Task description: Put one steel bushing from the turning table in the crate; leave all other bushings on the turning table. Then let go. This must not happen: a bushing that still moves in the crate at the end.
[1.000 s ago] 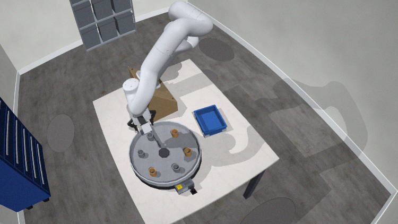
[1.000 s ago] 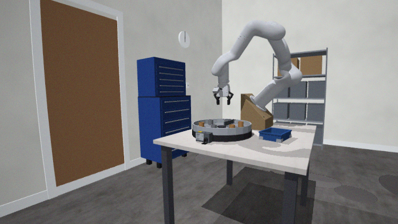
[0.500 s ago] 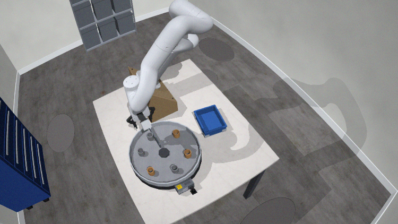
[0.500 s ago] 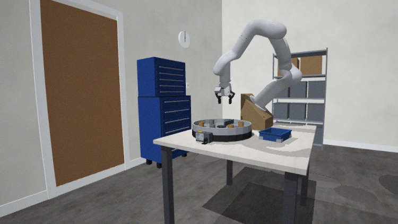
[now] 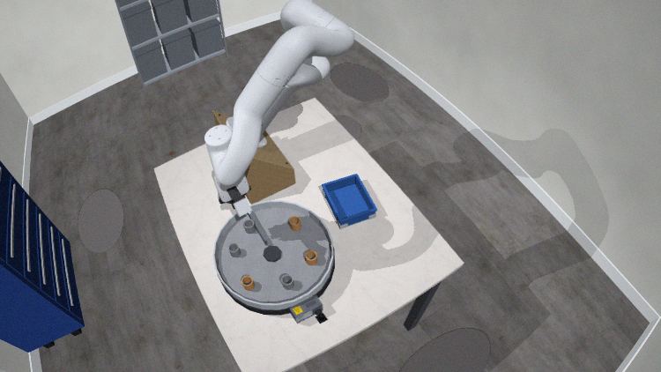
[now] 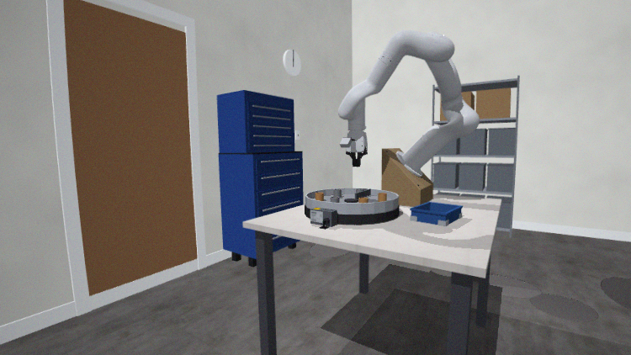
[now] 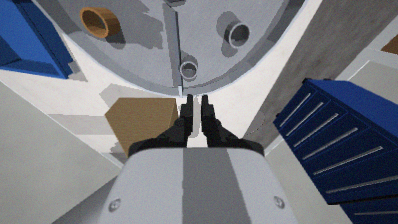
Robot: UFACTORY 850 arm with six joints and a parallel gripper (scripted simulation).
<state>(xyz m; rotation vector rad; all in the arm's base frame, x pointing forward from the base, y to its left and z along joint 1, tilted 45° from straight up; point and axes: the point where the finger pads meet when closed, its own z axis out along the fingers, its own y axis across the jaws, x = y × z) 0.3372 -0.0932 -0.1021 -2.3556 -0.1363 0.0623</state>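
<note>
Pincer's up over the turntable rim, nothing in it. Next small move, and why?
Probably reopen the pincer. Its fingers stand nearly together on nothing, high above the turntable in the exterior view. All three steel bushings are on the disc; the nearest lies just ahead in the wrist view. Shut fingers cannot straddle it, so open first, then descend. The crate holds nothing.

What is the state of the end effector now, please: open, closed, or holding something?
End effector: closed, holding nothing; it hangs above the rim of the turning table.
</note>
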